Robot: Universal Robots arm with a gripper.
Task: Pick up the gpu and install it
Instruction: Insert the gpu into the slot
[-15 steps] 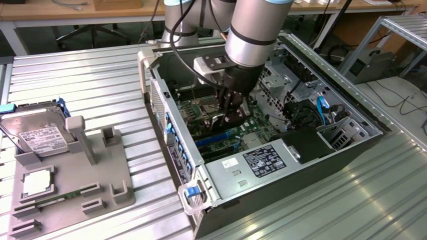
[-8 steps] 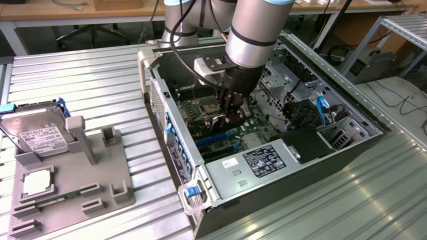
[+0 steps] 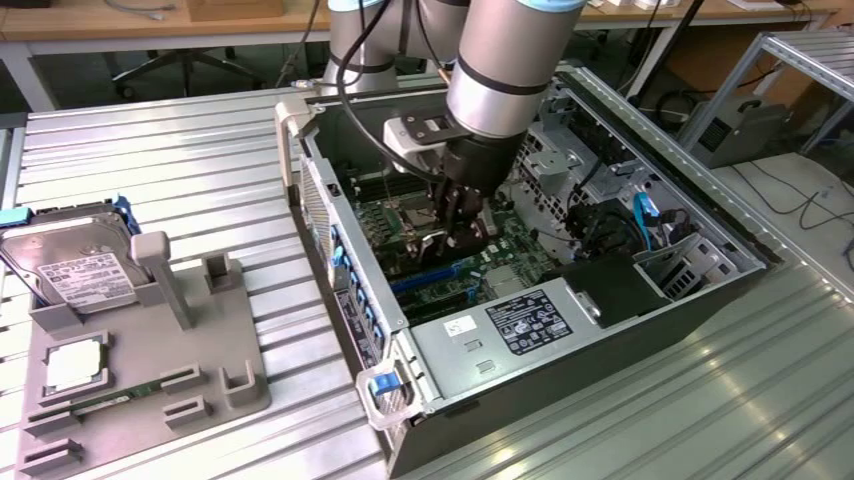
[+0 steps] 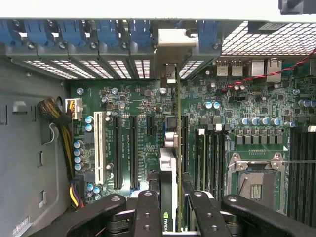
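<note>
The gpu [image 4: 170,168] is held on edge in the gripper [image 4: 172,202], whose jaws are drawn in narrow and clamped on the card's two flat faces. It is seen inside the open computer case [image 3: 641,300], low over the motherboard [image 4: 138,98]. The card lies directly between the jaws, neither ahead of the gripper nor to one side. Its long axis runs away from the gripper toward the case's rear wall, where its silver bracket [image 4: 173,42] is met by the row of blue clips [image 4: 106,32]. This axis is set parallel to the long black expansion slots [image 4: 133,148], and the card's line falls just beside them. Whether its lower edge is already seated in a slot cannot be told.
</note>
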